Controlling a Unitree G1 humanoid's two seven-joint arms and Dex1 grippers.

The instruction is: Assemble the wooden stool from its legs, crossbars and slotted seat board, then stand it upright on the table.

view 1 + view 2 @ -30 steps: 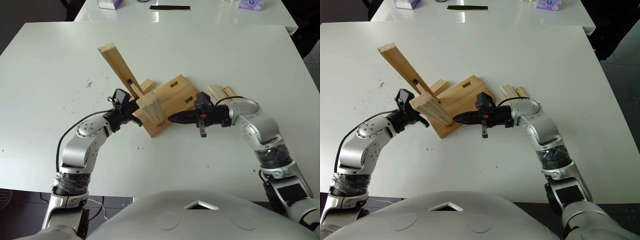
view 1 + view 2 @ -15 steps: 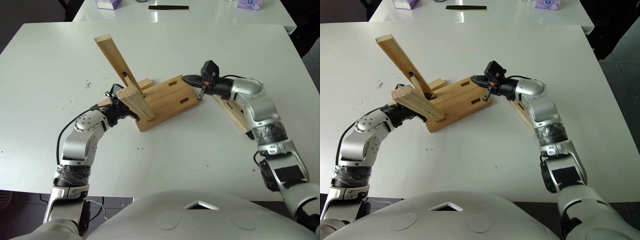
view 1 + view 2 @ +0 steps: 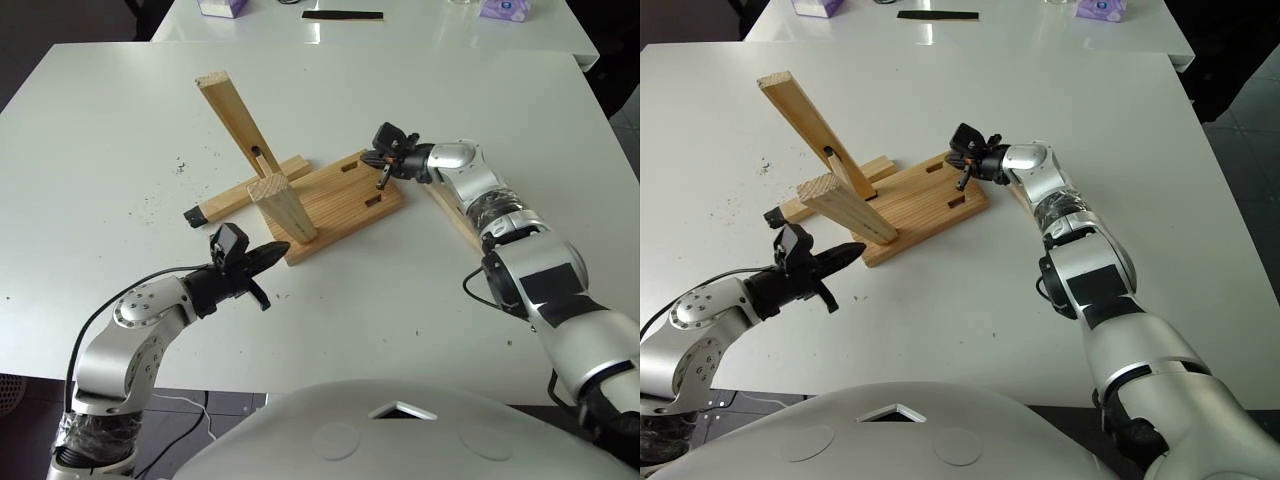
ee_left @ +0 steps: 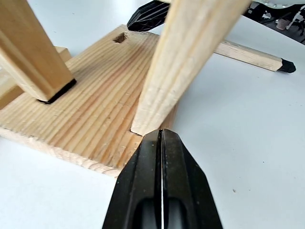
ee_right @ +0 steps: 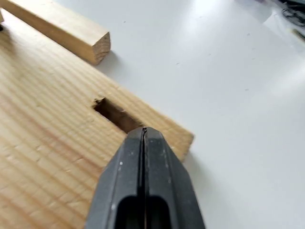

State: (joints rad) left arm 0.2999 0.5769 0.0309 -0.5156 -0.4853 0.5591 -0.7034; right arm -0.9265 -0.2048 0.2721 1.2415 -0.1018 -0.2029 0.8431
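Room to pass over bare table (image 3: 400, 290) in front of seat board (image 3: 345, 195) and out to the left. Barred at centre by tall leg (image 3: 238, 118) and short leg (image 3: 283, 205) leaning up from the board. Flat on the table, loose bar (image 3: 240, 197) just behind its left end, loose piece (image 3: 450, 212) near its right edge.

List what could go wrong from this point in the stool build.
1. The tall leg and near leg lean in the seat board with no gripper on them; a nudge might tip them out.
2. The shut left gripper points at the near leg's base; advancing could knock it.
3. The shut right gripper sits at the board's far slot; pressing might slide the board across the table.
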